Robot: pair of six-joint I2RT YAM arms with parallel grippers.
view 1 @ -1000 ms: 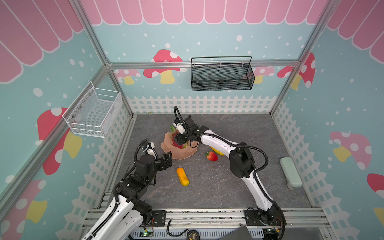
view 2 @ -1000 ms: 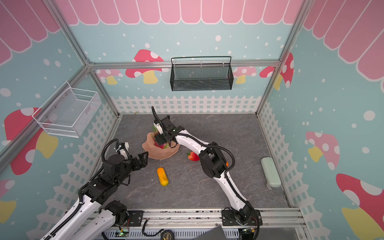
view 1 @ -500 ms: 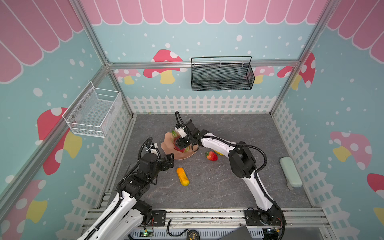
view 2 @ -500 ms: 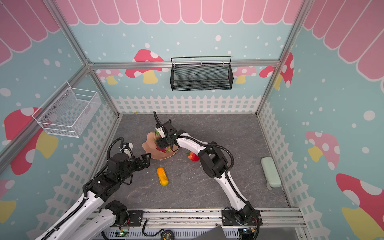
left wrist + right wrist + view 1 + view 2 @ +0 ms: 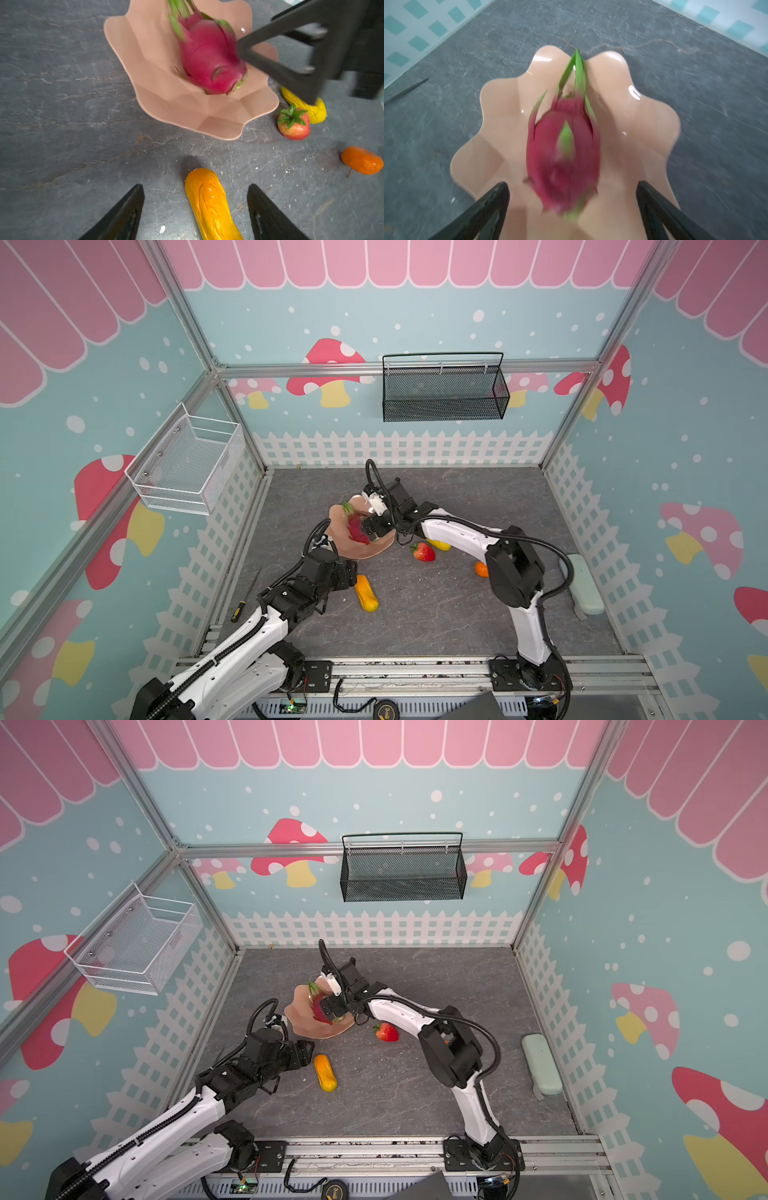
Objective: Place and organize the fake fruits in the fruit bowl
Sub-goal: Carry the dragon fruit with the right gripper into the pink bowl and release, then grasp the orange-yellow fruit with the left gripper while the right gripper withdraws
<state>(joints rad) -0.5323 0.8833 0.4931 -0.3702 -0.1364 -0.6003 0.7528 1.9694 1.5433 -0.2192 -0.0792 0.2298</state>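
Note:
The peach-pink fruit bowl [image 5: 361, 551] [image 5: 303, 1020] [image 5: 149, 62] [image 5: 633, 116] stands left of the floor's middle. The magenta dragon fruit [image 5: 356, 529] [image 5: 319, 1007] [image 5: 209, 60] [image 5: 562, 162] is in it, blurred. My right gripper [image 5: 372, 531] [image 5: 332, 1011] [image 5: 572, 185] is open over the bowl, its fingers clear of the fruit. The orange-yellow oblong fruit [image 5: 366, 593] [image 5: 325, 1073] [image 5: 212, 203] lies in front of the bowl. My left gripper [image 5: 351, 572] [image 5: 305, 1052] [image 5: 195, 187] is open and straddles its far end with gaps on both sides. Strawberry [image 5: 424, 551] [image 5: 294, 124], yellow oblong fruit [image 5: 439, 545] [image 5: 313, 112] and round orange [image 5: 481, 569] [image 5: 362, 163] lie right of the bowl.
A screwdriver [image 5: 245, 598] lies by the left fence. A pale green block [image 5: 584, 589] [image 5: 540, 1065] sits at the right edge. A white wire basket [image 5: 187, 464] hangs on the left wall and a black mesh basket [image 5: 444, 389] on the back wall.
My right gripper has opened and let go of the dragon fruit, which now sits in the bowl. My left gripper has moved forward over the orange-yellow fruit, its jaws narrower.

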